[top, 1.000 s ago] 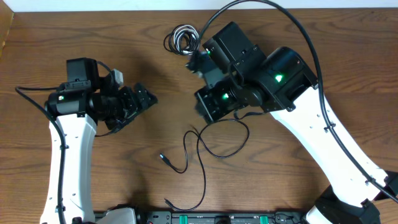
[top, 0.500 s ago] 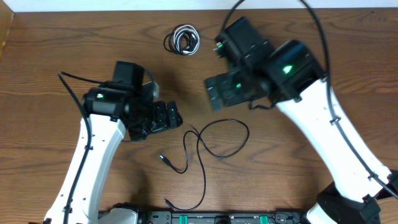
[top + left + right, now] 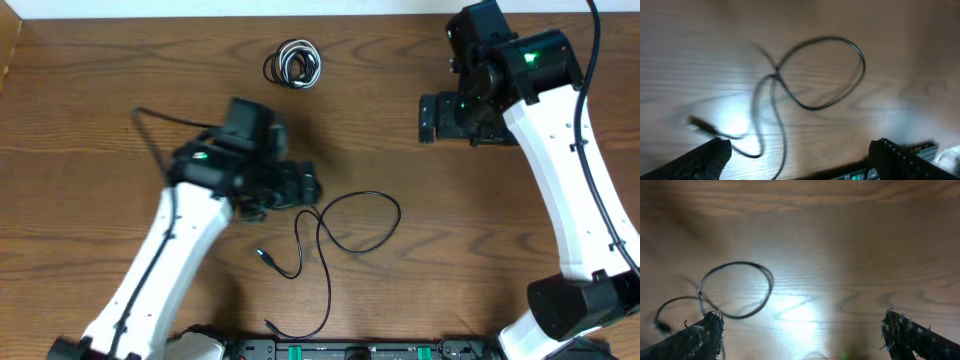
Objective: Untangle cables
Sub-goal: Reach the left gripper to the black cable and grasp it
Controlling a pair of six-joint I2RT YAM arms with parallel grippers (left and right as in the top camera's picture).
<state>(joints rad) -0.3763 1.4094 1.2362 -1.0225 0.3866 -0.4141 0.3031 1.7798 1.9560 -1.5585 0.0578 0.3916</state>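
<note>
A loose thin black cable (image 3: 398, 210) lies on the wood table in a loop with a crossing, and its small plug (image 3: 265, 256) points left. A small coiled black-and-white bundle of cables (image 3: 292, 65) sits at the back. My left gripper (image 3: 306, 187) is open just left of the loop's crossing. In the left wrist view the black cable (image 3: 862, 62) lies ahead of the open left gripper (image 3: 800, 162), with nothing between the jaws. My right gripper (image 3: 430, 120) is open at the back right. The right wrist view shows the loop (image 3: 771, 285) to the left of the empty right gripper (image 3: 802, 337).
A strip of equipment with green connectors (image 3: 350, 350) runs along the table's front edge. A thick black cord (image 3: 150, 125) trails from the left arm, and another (image 3: 600, 150) runs down the right arm. The table's back edge meets a white wall (image 3: 200, 8).
My right gripper has opened and pulled away from the black cable to the back right. My left arm has swung right, up to the loop's crossing. The cables have not moved.
</note>
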